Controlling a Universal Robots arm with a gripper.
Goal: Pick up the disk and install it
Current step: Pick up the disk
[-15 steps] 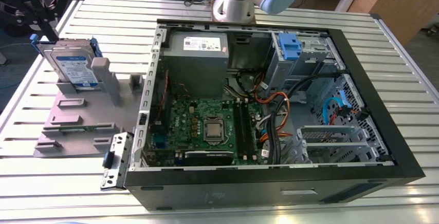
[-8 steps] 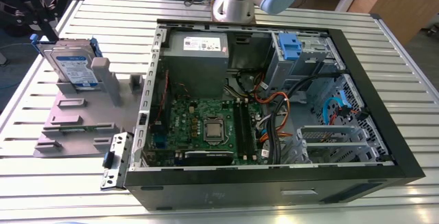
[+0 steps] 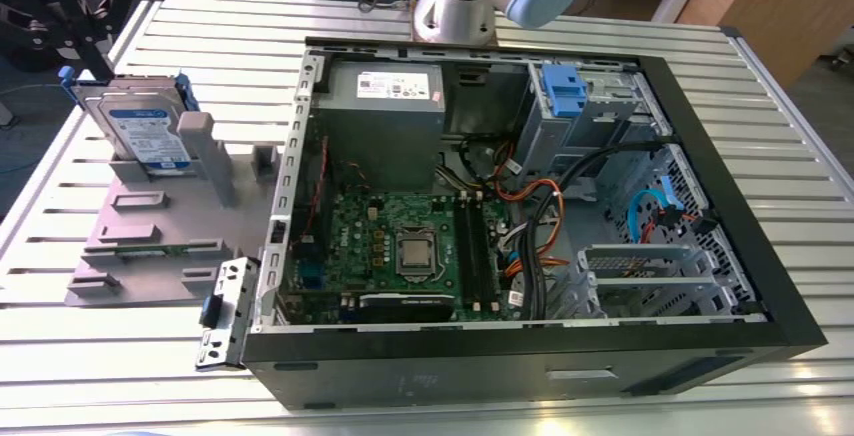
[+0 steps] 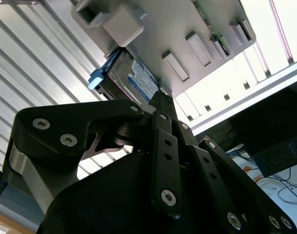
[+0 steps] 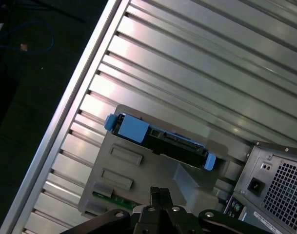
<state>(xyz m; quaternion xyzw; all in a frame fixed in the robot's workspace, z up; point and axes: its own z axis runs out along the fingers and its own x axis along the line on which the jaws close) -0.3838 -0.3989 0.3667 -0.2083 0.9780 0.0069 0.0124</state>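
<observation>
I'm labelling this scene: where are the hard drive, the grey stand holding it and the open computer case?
Silver hard drive with blue-and-white label [image 3: 147, 136]: exterior view, on the label.
Grey plastic stand [image 3: 167, 214]: exterior view, on its flat base.
Open black computer case [image 3: 507, 366]: exterior view, on its outer wall.

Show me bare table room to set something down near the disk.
Bare table slats at the exterior view's lower left, bordering the grey fixture, and more between the disk and the power-supply corner of the computer case. Crowded: the strip between fixture and case, with a bracket.
</observation>
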